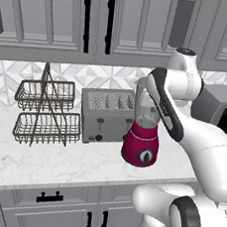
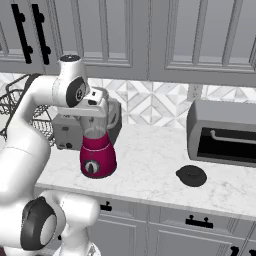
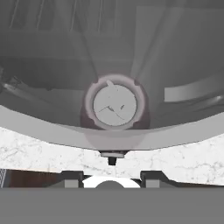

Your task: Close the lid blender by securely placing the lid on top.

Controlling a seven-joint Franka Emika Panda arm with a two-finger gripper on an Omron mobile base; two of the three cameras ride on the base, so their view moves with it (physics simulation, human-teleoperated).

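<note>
The blender stands on the marble counter with its magenta base and dark dial facing the front edge. Its clear grey jar rises upright, and its mouth has no cap on it. My gripper hovers right above the jar mouth, open, with nothing between its fingers. The hand view looks straight down into the jar at the blade on its floor. The lid, a flat black disc, lies on the counter well to the right of the blender, in front of the toaster oven.
A silver toaster stands just behind and left of the blender. A two-tier wire basket rack is farther left. A grey toaster oven sits at the right against the backsplash. Wall cabinets hang overhead.
</note>
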